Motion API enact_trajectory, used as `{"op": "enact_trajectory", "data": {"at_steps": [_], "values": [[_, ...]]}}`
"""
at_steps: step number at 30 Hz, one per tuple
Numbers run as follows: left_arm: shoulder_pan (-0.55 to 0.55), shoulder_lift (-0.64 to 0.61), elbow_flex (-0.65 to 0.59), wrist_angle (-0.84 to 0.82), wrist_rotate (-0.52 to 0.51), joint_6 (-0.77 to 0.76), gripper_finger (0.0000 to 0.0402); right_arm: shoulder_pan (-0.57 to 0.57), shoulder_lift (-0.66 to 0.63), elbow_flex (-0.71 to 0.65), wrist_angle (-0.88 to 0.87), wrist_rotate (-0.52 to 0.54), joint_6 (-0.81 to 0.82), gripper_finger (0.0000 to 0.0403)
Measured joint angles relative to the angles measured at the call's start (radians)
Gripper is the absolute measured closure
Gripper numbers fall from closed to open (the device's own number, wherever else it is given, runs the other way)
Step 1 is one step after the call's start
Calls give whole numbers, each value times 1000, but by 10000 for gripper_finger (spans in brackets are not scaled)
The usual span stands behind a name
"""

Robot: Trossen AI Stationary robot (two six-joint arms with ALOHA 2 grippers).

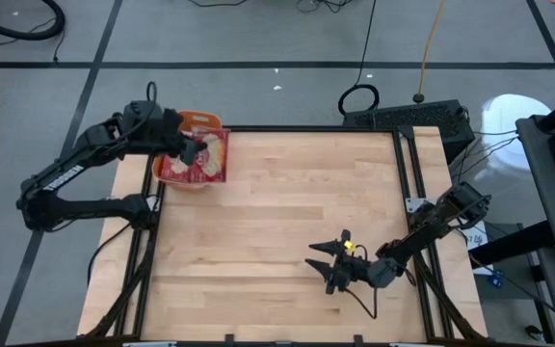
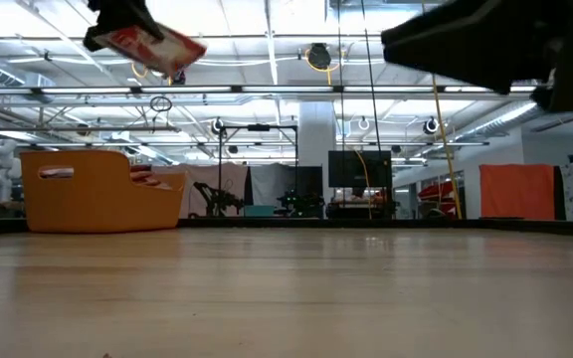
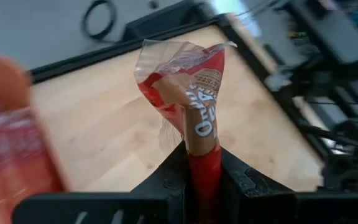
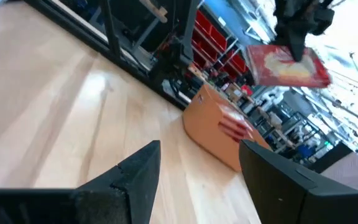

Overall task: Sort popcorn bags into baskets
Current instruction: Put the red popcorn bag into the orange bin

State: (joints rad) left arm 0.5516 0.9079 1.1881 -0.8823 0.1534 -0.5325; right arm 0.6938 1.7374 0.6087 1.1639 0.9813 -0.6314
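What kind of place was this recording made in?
Probably a large robotics lab or workshop hall. The low view shows a high ceiling with strip lights and a monitor behind the wooden table; the high view shows cables on a grey floor.

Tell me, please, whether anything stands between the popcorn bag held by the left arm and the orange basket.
Nothing visible does. The left gripper holds the popcorn bag in the air above the orange basket, with only open space between them. The basket already holds other bags, yet its top is open.
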Motion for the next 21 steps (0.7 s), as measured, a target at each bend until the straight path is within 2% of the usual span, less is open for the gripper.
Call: {"op": "enact_trajectory", "data": {"at_steps": [12, 21], "values": [[257, 51, 0, -205, 0, 190, 355, -75, 0, -60, 59, -23, 25, 191], [435, 117, 0, -267, -22, 347, 355, -105, 0, -60, 59, -138, 110, 191]]}}
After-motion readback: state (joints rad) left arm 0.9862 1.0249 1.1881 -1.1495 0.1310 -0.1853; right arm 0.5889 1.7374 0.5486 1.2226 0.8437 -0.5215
